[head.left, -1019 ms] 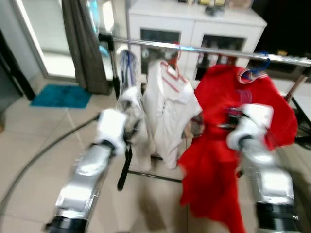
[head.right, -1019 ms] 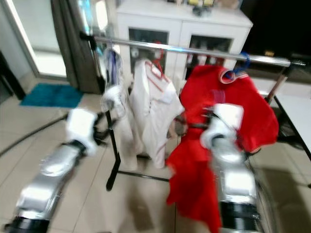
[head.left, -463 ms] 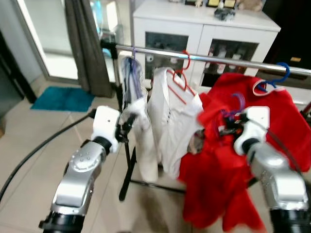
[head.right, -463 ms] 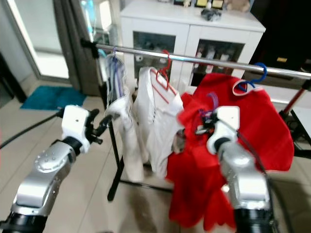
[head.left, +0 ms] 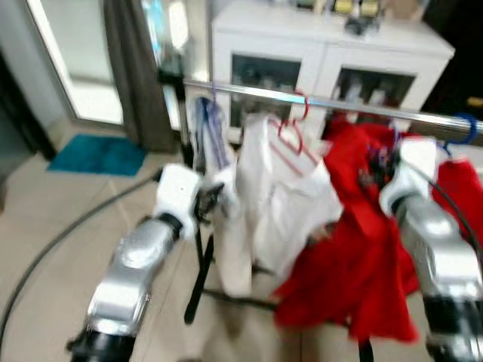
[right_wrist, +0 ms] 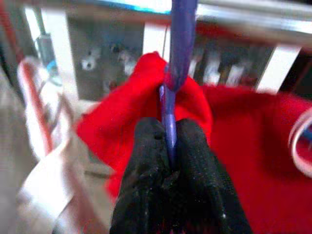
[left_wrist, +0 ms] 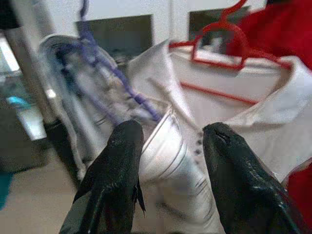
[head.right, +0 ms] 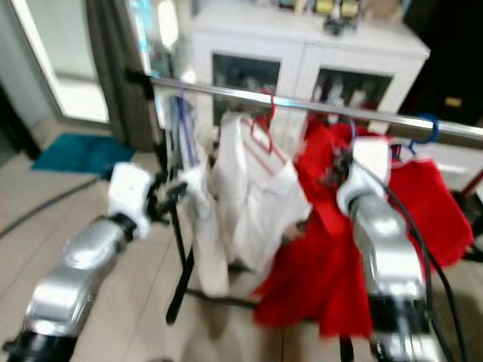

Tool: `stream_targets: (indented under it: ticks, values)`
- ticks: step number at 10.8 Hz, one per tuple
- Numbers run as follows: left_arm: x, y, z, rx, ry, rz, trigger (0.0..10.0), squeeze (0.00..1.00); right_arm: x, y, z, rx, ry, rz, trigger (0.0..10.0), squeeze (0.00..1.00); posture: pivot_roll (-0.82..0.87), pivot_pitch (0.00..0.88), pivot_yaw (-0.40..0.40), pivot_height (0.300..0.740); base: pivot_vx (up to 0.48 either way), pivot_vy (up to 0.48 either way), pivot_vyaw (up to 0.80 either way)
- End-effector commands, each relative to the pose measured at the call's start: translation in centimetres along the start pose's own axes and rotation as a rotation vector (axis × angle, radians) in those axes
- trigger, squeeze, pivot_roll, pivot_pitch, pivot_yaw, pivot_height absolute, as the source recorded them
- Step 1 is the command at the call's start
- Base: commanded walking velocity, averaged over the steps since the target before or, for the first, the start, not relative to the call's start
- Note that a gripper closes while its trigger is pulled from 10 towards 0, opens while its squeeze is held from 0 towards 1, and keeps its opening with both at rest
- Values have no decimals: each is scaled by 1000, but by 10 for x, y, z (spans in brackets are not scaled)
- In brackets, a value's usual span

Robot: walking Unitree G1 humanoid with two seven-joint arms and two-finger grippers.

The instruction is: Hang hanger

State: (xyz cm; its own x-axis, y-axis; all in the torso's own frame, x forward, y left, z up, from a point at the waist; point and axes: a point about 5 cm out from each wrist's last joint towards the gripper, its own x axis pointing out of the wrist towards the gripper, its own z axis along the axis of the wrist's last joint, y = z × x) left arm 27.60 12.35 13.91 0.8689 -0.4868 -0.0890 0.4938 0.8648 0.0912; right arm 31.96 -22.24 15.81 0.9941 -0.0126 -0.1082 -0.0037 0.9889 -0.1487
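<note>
**Right pincer clamped on a purple hanger at the rail**

Right pincer [right_wrist: 168,146] is closed tight on the stem of the purple hanger [right_wrist: 176,44], which carries a red garment [head.left: 362,256]. The hanger's hook stands just under the metal rail [head.left: 249,92], and the blur hides whether it touches. The right arm reaches up and forward, its wrist close to the rail.

Left pincer [left_wrist: 170,141] has its fingers apart, with nothing between them. It is held forward at mid-height, just before a striped pale garment [left_wrist: 170,156] on another purple hanger [left_wrist: 105,73]. Beside that hangs a white shirt [head.left: 283,196] on a red hanger [head.left: 290,128].

The rail stands on a black stand over a pale tiled floor [head.left: 45,226]. Behind it is a white cabinet [head.left: 317,53] with glass doors, to the left a dark curtain [head.left: 139,68] and a teal mat [head.left: 94,154].
</note>
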Motion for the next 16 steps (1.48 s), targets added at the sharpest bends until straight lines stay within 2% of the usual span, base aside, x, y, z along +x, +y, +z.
stream_targets:
  ticks: [1,3,5,7,9,11,12,15,16]
  values:
    - [5,-18,12,0,-43,-114,10000,0,1,-13,11,5,-56,-40,10000,0,104,0,-57,740,0,0,0]
    - [2,-30,30,13,-81,-275,10000,0,8,-14,14,23,-69,-48,10000,0,106,0,-74,740,0,0,0]
    - [4,-41,43,60,-91,-402,10000,0,22,-10,19,15,-45,-24,10000,0,98,0,-50,740,0,0,0]
    - [8,-44,51,94,-86,-446,10000,0,42,-7,16,43,28,-36,10000,0,103,0,-49,740,0,0,0]
    - [9,-43,51,114,-68,-453,10000,0,55,-6,15,77,74,-63,10000,0,109,0,-42,740,0,0,0]
    - [8,-41,50,133,-50,-454,10000,0,71,-5,24,113,101,-79,10000,0,127,0,-47,740,0,0,0]
    - [3,-39,48,143,-28,-452,10000,0,75,-7,21,113,147,-101,10000,0,155,0,-53,740,0,0,0]
    - [-1,-37,46,143,-10,-449,10000,0,73,-11,1,140,245,-126,10000,0,169,0,-55,740,0,0,0]
    - [-1,-37,46,144,-6,-446,10000,0,72,-12,-2,169,242,-128,10000,0,167,0,-53,740,0,0,0]
